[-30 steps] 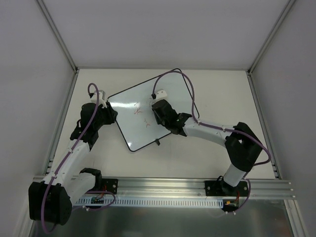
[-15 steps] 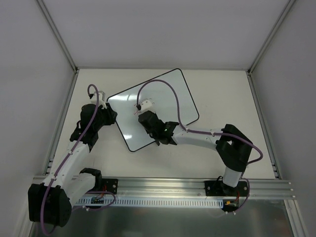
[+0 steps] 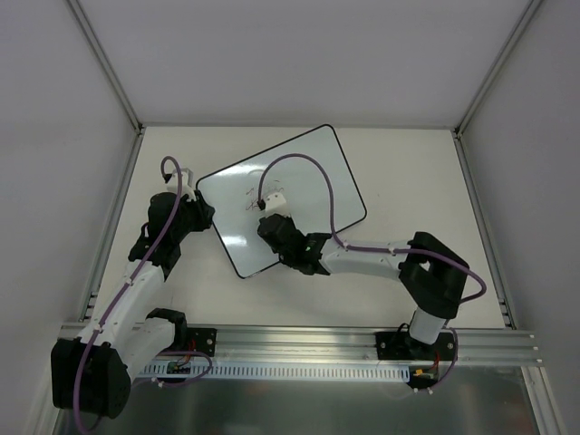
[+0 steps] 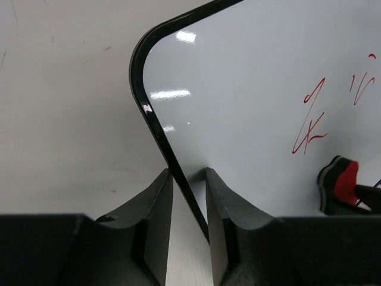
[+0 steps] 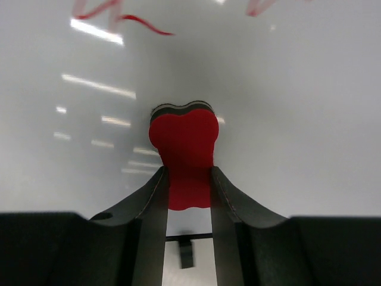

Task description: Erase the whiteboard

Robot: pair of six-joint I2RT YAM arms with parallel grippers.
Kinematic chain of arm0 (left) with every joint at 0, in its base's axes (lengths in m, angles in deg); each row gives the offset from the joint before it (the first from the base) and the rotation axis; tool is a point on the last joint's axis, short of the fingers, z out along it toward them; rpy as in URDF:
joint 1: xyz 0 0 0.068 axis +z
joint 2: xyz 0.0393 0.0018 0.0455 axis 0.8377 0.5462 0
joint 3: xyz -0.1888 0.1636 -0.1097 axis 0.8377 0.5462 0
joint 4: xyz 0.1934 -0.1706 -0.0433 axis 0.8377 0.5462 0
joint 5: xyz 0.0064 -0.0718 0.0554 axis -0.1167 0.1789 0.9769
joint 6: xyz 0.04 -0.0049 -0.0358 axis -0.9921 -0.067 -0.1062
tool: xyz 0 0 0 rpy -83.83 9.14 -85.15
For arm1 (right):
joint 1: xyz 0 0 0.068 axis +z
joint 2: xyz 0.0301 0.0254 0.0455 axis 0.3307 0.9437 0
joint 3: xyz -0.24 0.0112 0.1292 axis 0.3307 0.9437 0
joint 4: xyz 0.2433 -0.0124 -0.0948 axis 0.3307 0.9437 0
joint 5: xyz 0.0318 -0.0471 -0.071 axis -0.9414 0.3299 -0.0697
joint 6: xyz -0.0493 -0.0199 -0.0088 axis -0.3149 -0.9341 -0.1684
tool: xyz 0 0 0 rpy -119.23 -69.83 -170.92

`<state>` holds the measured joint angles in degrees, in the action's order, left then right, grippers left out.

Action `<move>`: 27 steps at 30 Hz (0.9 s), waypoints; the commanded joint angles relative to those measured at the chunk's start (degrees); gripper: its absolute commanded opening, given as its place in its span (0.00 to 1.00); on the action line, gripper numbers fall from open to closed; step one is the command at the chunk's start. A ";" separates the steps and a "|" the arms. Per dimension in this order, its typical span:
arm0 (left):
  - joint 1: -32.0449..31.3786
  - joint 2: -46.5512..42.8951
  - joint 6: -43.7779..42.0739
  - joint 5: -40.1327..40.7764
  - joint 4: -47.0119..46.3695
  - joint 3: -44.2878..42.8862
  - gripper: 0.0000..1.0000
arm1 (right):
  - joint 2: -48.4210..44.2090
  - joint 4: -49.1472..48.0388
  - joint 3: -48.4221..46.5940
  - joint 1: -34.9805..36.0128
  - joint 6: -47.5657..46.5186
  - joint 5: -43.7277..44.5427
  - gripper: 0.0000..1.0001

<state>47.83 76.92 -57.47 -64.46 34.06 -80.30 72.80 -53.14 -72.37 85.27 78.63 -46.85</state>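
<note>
The whiteboard (image 3: 313, 172) lies tilted on the table, glossy white with a thin black rim. Red scribbles (image 4: 309, 122) remain on its left part, and they show at the top of the right wrist view (image 5: 122, 18). My left gripper (image 3: 201, 214) sits at the board's left edge, its jaws close together astride the rim (image 4: 178, 173). My right gripper (image 3: 269, 224) is shut on a red eraser (image 5: 183, 149), which is pressed flat on the board just below the scribbles. The eraser also shows in the left wrist view (image 4: 342, 185).
A small black clip (image 5: 187, 253) sticks out from the board's near edge, right under my right gripper. White walls with metal frame posts (image 3: 109, 63) enclose the table. A metal rail (image 3: 299, 340) runs along the near edge at the arm bases.
My right gripper has swept the eraser left and toward the near edge across the board. The lower red marks are gone. The left arm has held still.
</note>
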 commanded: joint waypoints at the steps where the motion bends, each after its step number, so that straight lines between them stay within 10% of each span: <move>1: -1.49 -0.06 -1.17 -3.02 2.18 0.98 0.00 | -4.80 1.58 5.69 -6.35 1.35 8.58 0.00; 13: -1.49 1.60 -1.53 -3.37 3.40 -0.42 0.00 | -4.29 2.72 -5.09 -18.92 -11.31 1.99 0.00; 27: -2.01 2.92 -1.35 -3.81 4.02 -1.04 0.00 | 12.23 7.03 -23.64 -8.75 -10.00 -10.22 0.00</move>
<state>47.83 78.36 -57.47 -63.80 35.05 -81.11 81.09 -47.81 -93.24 71.48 67.87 -50.65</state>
